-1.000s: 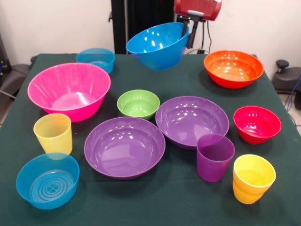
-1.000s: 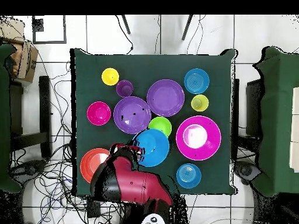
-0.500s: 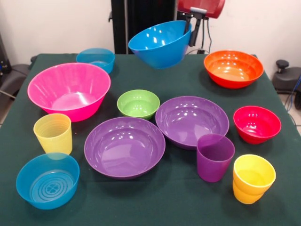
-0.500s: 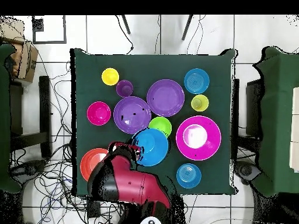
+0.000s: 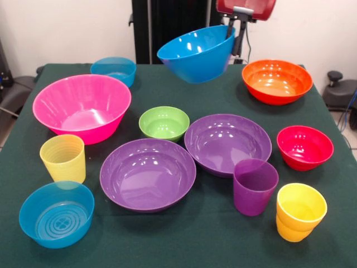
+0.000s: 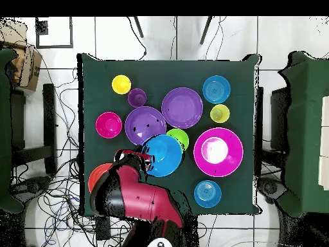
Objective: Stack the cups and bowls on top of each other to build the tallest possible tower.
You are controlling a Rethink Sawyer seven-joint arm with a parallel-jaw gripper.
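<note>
The gripper (image 5: 239, 38) is clamped on the rim of the blue bowl (image 5: 195, 53), which hangs tilted in the air behind the green bowl (image 5: 164, 123) and beside the orange bowl (image 5: 276, 81). To place well, level it and centre it over a wider bowl, likely the purple bowl (image 5: 82, 107) nearer the robot, before releasing. Against 1 s ago, the blue bowl sits slightly higher and nearer the orange bowl.
</note>
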